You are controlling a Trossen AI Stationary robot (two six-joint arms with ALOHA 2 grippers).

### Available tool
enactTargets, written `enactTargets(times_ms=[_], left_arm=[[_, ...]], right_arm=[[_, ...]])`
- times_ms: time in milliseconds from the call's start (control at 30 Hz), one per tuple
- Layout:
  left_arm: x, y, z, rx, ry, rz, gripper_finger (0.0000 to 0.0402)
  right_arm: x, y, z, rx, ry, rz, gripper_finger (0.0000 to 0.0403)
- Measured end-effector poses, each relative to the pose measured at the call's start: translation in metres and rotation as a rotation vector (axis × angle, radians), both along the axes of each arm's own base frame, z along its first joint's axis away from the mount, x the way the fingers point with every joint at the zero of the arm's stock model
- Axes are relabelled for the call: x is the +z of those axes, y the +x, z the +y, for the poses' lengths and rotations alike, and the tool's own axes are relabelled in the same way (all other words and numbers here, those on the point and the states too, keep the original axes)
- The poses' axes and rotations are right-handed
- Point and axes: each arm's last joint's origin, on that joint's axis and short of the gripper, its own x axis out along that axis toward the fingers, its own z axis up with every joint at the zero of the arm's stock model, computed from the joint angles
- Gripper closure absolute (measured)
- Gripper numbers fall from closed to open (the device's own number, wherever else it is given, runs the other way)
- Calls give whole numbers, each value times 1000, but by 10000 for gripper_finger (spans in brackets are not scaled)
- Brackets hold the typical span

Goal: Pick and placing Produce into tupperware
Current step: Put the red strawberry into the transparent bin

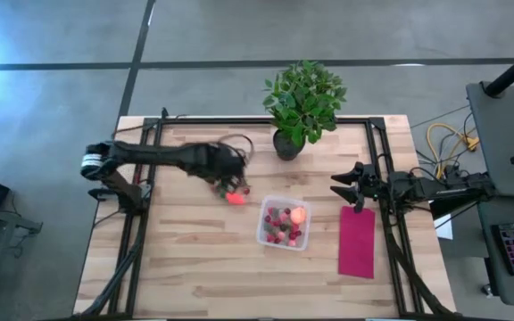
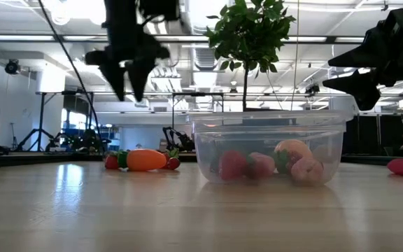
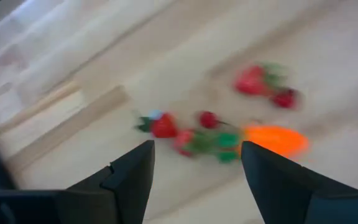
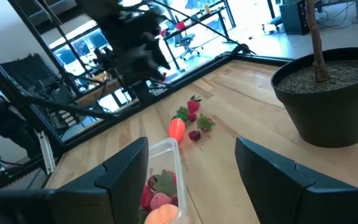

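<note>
From above, the left pincer [image 1: 236, 178] hangs over a small heap of loose produce, the orange-red piece [image 1: 234, 198] just beneath and a little toward the tub [image 1: 264, 234], which sits mid-worktop [image 1: 186, 267] already holding red pieces and a round orange fruit [image 1: 298, 215]. The left arm is plainly the nearer one; the right pincer [image 1: 344, 189] waits at the worktop's right side, beside the magenta cloth [image 1: 357, 242] and the plant [image 1: 303, 102]. At worktop level, the left pincer [image 2: 126, 77] hovers well above the orange-red piece [image 2: 145, 159], fingers spread and empty; the piece lies flat, its long axis running along the worktop, green top away from the tub [image 2: 268, 148]. Through the left wrist, the spread fingers [image 3: 129, 174] frame the heap: the orange-red piece [image 3: 277, 139] lies off to one side of the gap, its green top [image 3: 225, 140] pointing in toward the small red berries [image 3: 164, 126], so the pincer likely needs to shift sideways before dropping. Through the right wrist, that pincer's fingers [image 4: 126, 168] stand spread and empty, with the tub [image 4: 166, 152] near and the orange-red piece [image 4: 176, 129] beyond it, its long axis pointing roughly toward the tub.
</note>
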Motion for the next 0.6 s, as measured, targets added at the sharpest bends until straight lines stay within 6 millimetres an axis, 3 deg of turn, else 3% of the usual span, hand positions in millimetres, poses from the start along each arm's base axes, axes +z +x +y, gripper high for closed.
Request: enactTargets(times_ms=[67, 133, 333, 600], left_arm=[[-6, -13, 10, 27, 3, 16, 176], [-13, -22, 17, -65, 10, 68, 176], [-37, -36, 16, -754, 48, 352, 176], [-66, -32, 17, -1129, 133, 371, 176]], right_arm=[[0, 0, 0, 0, 0, 0, 170], [0, 0, 0, 0, 0, 1, 170], [0, 0, 0, 0, 0, 0, 170], [0, 0, 0, 0, 0, 1, 170]])
